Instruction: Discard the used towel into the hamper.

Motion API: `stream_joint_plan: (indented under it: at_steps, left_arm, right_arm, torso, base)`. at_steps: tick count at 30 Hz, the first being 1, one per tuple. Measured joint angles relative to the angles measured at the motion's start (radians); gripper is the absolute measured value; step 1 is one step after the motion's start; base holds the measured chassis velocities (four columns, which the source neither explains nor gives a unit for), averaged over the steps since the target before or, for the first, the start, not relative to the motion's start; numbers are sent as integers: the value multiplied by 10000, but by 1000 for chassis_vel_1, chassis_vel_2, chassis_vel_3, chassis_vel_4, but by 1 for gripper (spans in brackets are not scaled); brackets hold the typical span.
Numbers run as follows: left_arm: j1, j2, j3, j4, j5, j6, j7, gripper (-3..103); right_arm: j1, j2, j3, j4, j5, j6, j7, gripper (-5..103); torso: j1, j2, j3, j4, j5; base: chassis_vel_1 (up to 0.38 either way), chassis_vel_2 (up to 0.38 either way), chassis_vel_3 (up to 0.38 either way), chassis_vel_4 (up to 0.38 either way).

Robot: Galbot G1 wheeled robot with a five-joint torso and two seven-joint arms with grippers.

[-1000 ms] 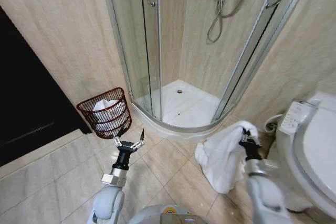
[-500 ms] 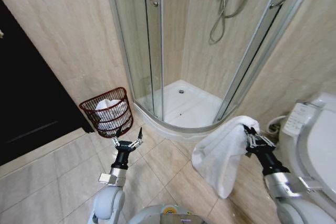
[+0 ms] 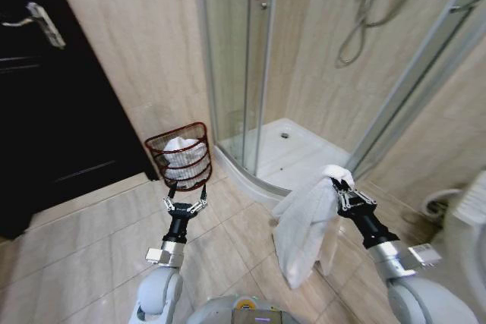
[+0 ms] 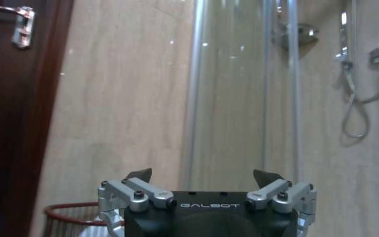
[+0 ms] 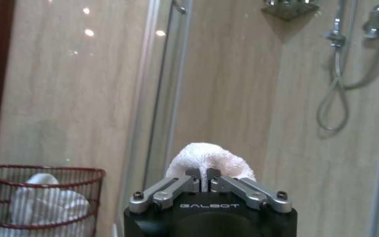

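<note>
The view is swinging left: the hamper (image 3: pixel 181 157), white cloth already inside, is sitting nearer centre at eleven o'clock. Just below it, the left gripper (image 3: pixel 184 206) is idling with fingers spread. At one o'clock, the right gripper (image 3: pixel 343 193) is staying clamped on the towel (image 3: pixel 300 225), which is now hanging clear of the floor, ready for carrying.

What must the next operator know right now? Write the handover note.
Right gripper: shut on the white towel, which hangs free above the floor tiles, beside the shower tray.
Left gripper: open, empty, held low in front of the hamper.
Hamper: on the floor by the wall next to the shower, already holding white cloth.
Done: towel picked up.
Left: carry it over the hamper and release.
</note>
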Motion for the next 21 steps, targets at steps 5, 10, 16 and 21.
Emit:
stream_joint_plan:
  at_steps: [5,10,16,21]
  left_arm:
    - [-95,-49,178,-78,190,389,-380,100]
    - [-113,-75,249,-129,437,542,-551,100]
    - [-92,-108,288,-182,532,608,-608,100]
    - [-108,-90,288,-224,574,658,-644,100]
  right_arm:
    - [119,90,-159,94,-63,0,-64,4]
    - [170,-33,-353,377,-151,-28,-208,4]
    - [201,-178,-580,542,-279,-61,-425,4]
    - [627,-306,-570,430,-207,-218,-385,4]
  torso:
    - [82,227,160,-3,1]
    - [185,546,382,-2,1]
    - [267,812,567,-3,0]
    - [332,1009,702,-1,1]
  base:
    - [26,23,17,19]
    - [0,0,0,0]
    - [0,0,0,0]
    - [51,58,67,64]
